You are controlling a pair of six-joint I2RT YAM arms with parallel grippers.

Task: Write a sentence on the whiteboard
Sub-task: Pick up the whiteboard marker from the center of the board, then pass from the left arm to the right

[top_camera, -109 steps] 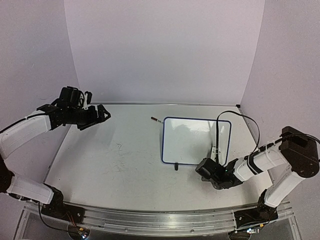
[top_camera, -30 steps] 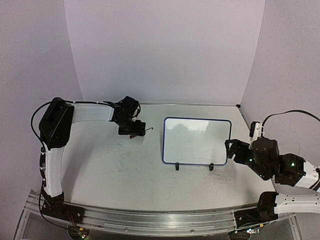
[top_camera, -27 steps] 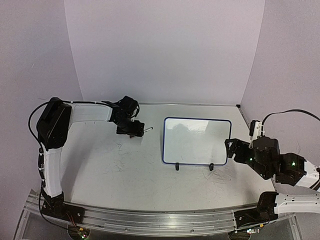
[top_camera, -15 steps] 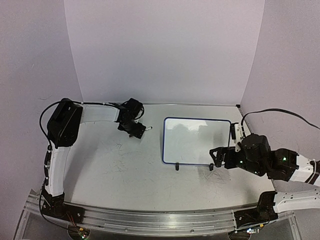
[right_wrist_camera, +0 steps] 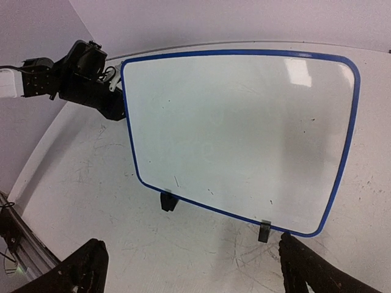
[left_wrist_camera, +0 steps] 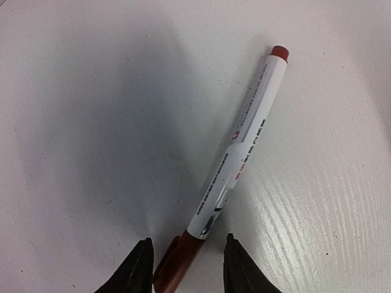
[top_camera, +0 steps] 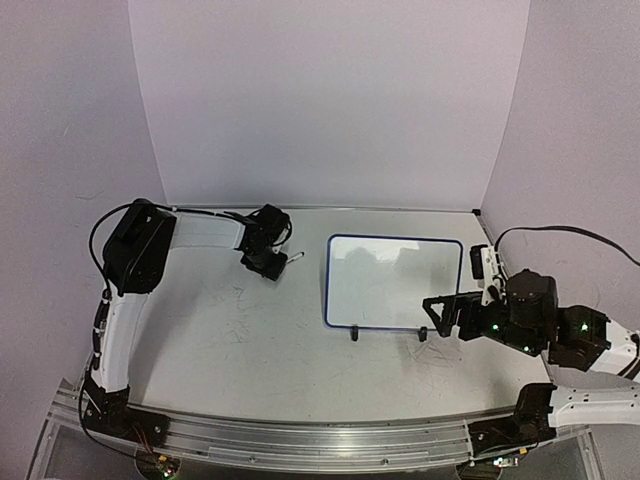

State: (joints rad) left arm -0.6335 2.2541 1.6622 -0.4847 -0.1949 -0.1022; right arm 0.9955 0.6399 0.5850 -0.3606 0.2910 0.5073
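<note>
Left wrist view: left jaws narrowly apart, flanking the dark red end of a white-barrelled marker pen (left_wrist_camera: 244,146) lying on the scuffed white table (left_wrist_camera: 91,122); whether they pinch it, cannot tell.
Right wrist view: right jaws spread wide.
Top external view: small blue-framed white whiteboard (top_camera: 393,282) stands on the table, just beyond the right jaws.

A glossy whiteboard (right_wrist_camera: 244,134), framed in blue plastic, is seen on a matt, scuffed surface (top_camera: 250,340); a smooth plastic marker (left_wrist_camera: 244,146) and matt black left fingers (left_wrist_camera: 139,271) are also shown.
</note>
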